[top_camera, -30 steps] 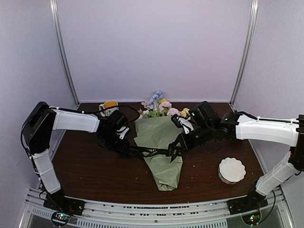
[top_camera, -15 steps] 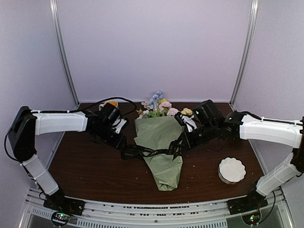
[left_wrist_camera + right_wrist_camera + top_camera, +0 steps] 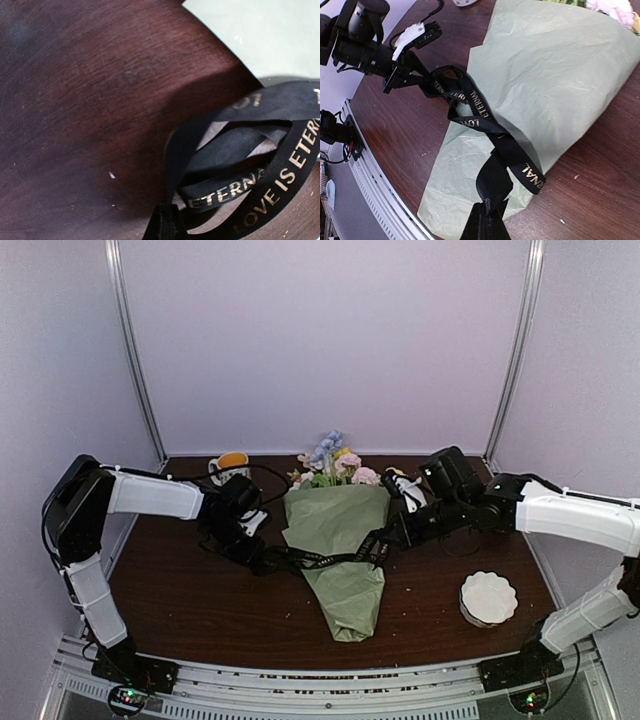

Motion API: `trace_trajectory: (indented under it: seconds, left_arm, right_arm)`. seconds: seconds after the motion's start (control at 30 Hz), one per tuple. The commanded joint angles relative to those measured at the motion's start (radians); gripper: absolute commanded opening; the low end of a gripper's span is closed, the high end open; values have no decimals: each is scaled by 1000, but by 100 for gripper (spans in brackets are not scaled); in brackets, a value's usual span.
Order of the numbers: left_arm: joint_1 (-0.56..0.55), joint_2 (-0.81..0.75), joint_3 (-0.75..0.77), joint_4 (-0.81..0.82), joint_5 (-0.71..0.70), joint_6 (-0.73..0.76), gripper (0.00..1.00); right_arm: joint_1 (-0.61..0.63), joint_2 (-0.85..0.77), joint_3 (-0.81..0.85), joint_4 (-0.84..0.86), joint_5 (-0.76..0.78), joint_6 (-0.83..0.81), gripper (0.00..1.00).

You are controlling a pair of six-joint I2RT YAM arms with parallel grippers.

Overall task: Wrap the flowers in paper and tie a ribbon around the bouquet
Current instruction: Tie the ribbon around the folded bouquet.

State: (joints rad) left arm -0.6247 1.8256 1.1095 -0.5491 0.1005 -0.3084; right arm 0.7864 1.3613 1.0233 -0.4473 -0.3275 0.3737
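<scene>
The bouquet (image 3: pixel 336 540) lies on the table as a cone of pale green paper (image 3: pixel 555 75), narrow end toward the arms. Pastel flowers (image 3: pixel 335 462) stick out of its far, wide end. The black ribbon (image 3: pixel 318 559) with gold lettering crosses the middle of the cone. My left gripper (image 3: pixel 261 561) is shut on the ribbon's looped left end (image 3: pixel 280 175), just off the cone's left edge. My right gripper (image 3: pixel 384 546) is shut on the ribbon's right end (image 3: pixel 495 175) at the cone's right edge. The ribbon's short tail (image 3: pixel 532 175) hangs loose beside it.
An orange-and-white mug (image 3: pixel 230 464) stands at the back left, behind my left arm. A white fluted dish (image 3: pixel 488 597) sits at the front right. Purple walls enclose the dark wooden table (image 3: pixel 200 605). A metal rail runs along the near edge (image 3: pixel 320 680).
My left gripper, open earlier, has come back down to the ribbon's left loops and shut on them. My right gripper, still holding the ribbon, has shifted slightly right.
</scene>
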Motion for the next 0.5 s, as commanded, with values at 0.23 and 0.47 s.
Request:
trace_trajectory:
  seconds: [0.23, 0.47]
  left_arm:
    - [103, -102, 15, -37, -72, 30, 0]
    - [145, -132, -7, -48, -149, 10, 0]
  right_arm:
    - [-291, -228, -142, -68, 174, 125, 0]
    - [-463, -353, -237, -96, 206, 183, 0]
